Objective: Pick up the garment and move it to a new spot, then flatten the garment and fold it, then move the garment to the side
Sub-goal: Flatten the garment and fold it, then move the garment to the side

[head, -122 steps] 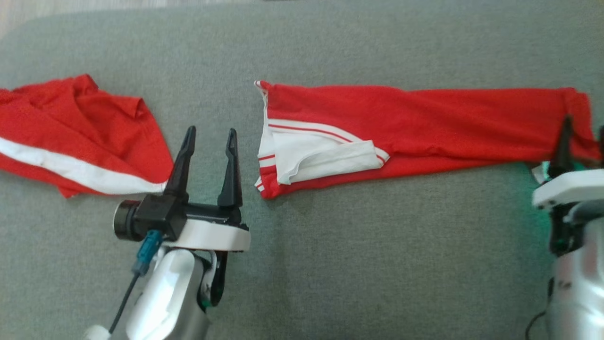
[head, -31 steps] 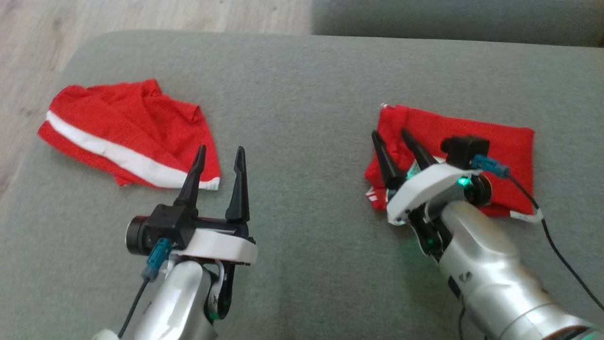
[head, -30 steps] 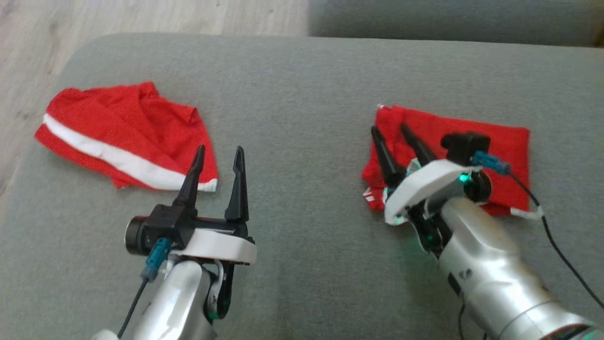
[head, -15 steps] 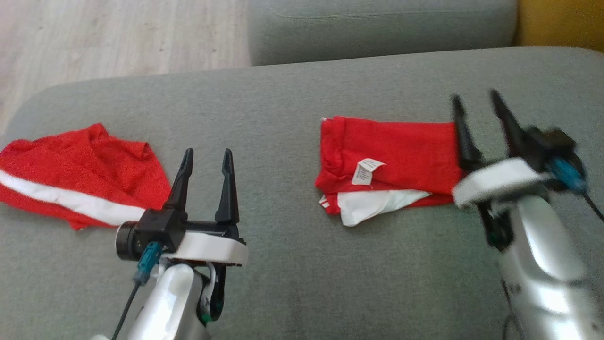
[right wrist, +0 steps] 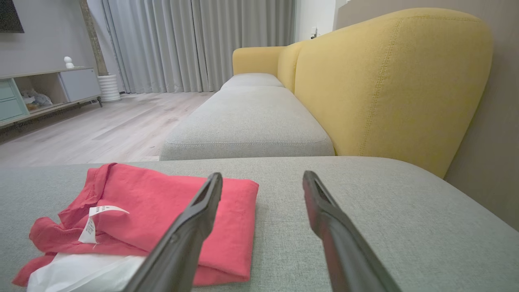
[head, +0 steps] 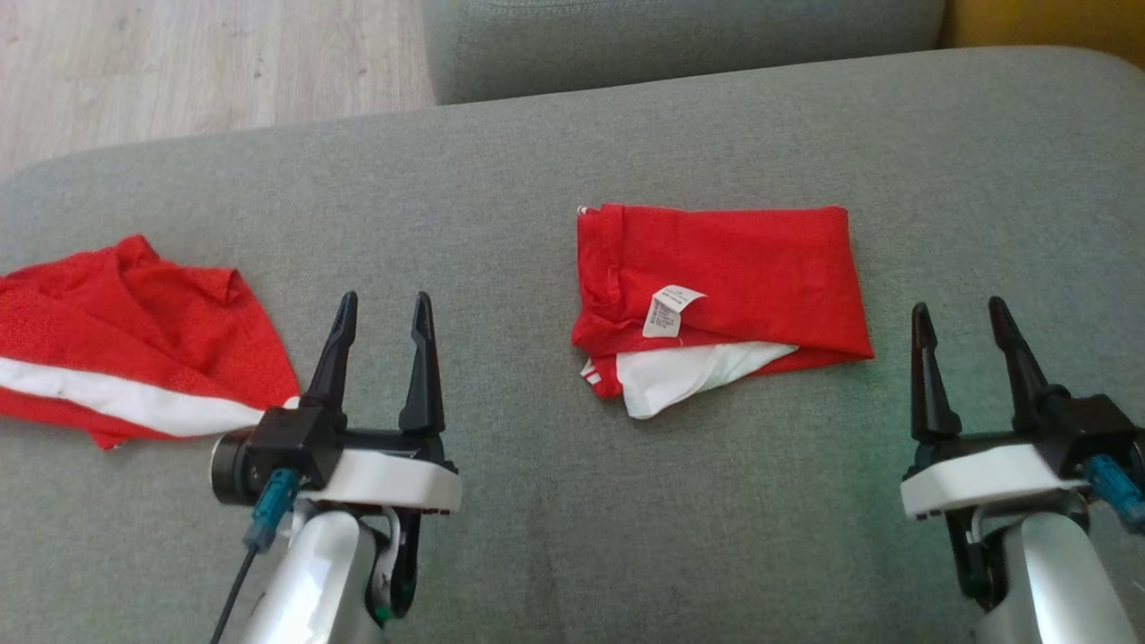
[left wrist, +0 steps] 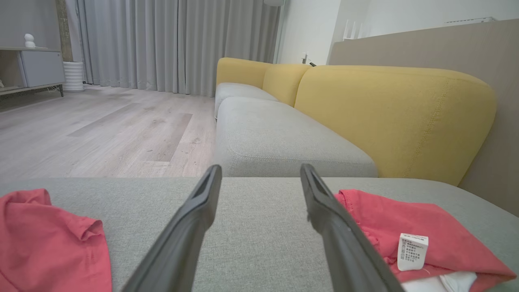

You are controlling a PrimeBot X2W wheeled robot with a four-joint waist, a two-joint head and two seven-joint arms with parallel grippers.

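Observation:
The garment (head: 725,295), red with white trim and a white label, lies folded into a rectangle on the grey cushion (head: 555,501), slightly right of centre. In the left wrist view the garment (left wrist: 409,227) sits right of the fingers; in the right wrist view the garment (right wrist: 154,211) lies to the left, partly behind the left finger. My left gripper (head: 383,304) stands open, empty, left of the garment and apart from it. To the garment's lower right my right gripper (head: 955,309) is open and holds nothing.
A second red garment with a white stripe (head: 125,349) lies crumpled at the cushion's left edge, just left of my left gripper. Wooden floor (head: 206,63) lies beyond the far left. Another grey cushion (head: 680,36) and a yellow backrest (right wrist: 389,81) lie further back.
My right gripper has drawn back off the folded garment, down and to the right, leaving it lying flat. The camera has shifted. The left gripper has kept its place.

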